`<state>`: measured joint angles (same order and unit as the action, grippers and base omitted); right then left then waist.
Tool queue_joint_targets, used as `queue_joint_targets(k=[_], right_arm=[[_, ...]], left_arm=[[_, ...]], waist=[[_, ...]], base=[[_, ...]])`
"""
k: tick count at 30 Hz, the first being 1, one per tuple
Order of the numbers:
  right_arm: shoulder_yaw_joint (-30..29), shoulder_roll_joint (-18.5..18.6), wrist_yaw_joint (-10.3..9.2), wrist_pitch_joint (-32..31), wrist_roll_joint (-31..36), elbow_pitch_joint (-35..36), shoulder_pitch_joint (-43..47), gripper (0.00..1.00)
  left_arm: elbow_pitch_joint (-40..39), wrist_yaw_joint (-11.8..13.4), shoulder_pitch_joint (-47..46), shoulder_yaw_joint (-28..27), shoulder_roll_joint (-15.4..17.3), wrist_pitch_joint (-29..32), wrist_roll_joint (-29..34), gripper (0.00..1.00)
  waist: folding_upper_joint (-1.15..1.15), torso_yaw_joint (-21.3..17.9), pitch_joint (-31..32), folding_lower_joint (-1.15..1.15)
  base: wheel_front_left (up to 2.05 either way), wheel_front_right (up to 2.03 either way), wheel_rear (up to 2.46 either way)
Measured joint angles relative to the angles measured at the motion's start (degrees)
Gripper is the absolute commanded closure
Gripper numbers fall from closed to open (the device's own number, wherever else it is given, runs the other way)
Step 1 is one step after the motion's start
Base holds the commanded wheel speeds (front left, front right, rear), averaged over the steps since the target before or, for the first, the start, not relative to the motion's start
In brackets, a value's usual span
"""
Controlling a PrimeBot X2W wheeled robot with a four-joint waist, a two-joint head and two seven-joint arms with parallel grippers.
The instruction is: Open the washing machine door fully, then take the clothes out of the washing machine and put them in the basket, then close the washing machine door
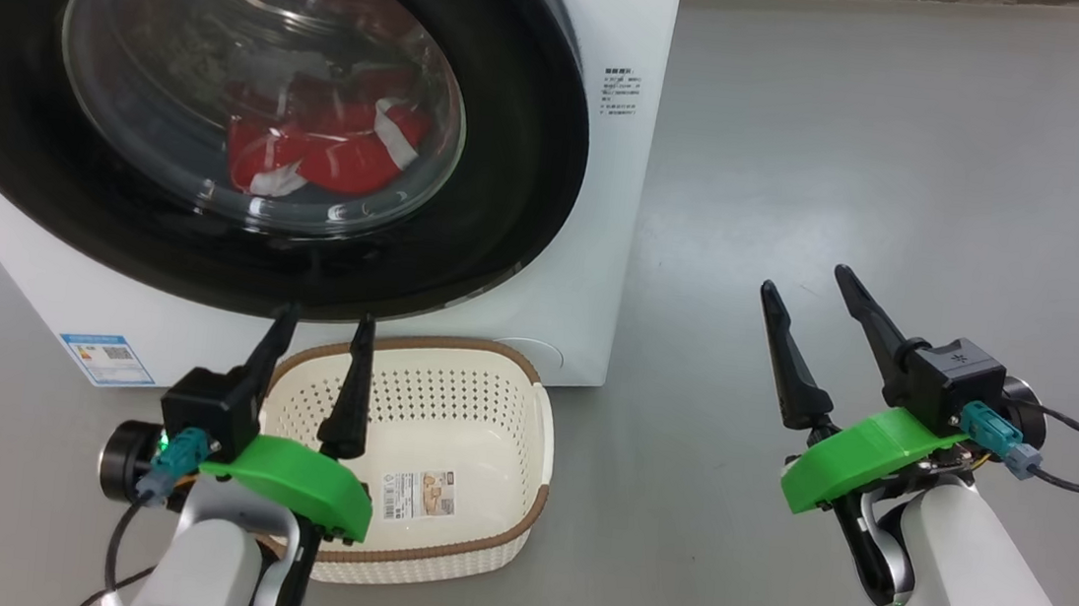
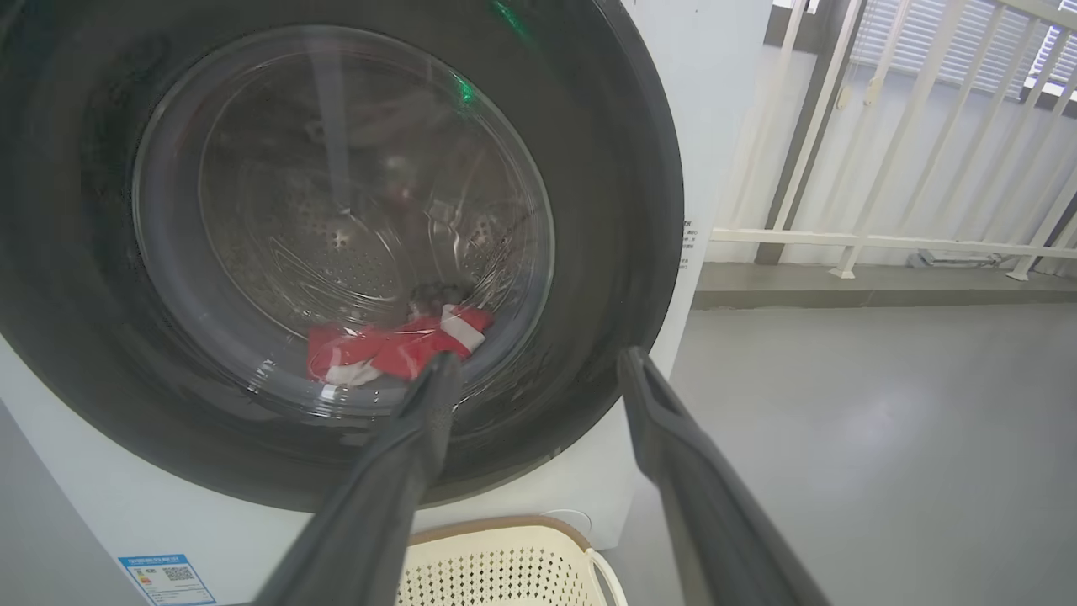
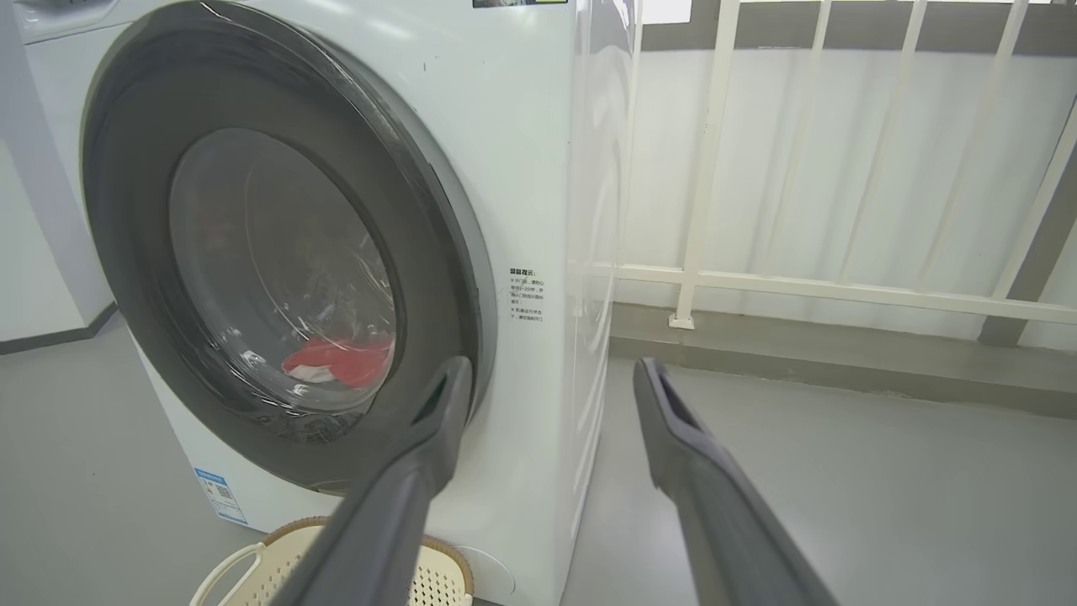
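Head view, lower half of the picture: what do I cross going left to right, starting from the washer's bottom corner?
blue label sticker → left gripper, open, in front of the basket's left end → basket → bare grey floor → right gripper, open

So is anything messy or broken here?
Nothing stands out. The clothes lie inside the washing machine, behind the door glass. The basket stands upright on the floor, with no clothes in it yet.
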<state>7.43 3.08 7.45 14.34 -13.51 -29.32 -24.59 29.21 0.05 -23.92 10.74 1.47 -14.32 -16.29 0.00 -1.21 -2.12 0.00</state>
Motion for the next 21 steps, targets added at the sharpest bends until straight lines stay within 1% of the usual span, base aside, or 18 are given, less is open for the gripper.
queue_joint_targets(k=[3, 21], right_arm=[[0.4, 0.0, 0.0, 0.29, 0.1, -0.03, -0.58, 0.0], [0.18, 0.03, 0.0, 0.29, 0.1, -0.03, -0.58, 0.0]], left_arm=[[0.27, 0.0, -0.43, 0.03, 0.0, 0.0, 0.87, 0.0], [2.4, -0.01, -0.87, 0.21, -0.01, 0.0, 0.47, 0.0]], waist=[[0.0, -0.03, -0.04, 0.0], [0.0, 0.07, -0.29, 0.0]], base=[[0.0, 0.0, 0.0], [0.0, 0.0, 0.0]])
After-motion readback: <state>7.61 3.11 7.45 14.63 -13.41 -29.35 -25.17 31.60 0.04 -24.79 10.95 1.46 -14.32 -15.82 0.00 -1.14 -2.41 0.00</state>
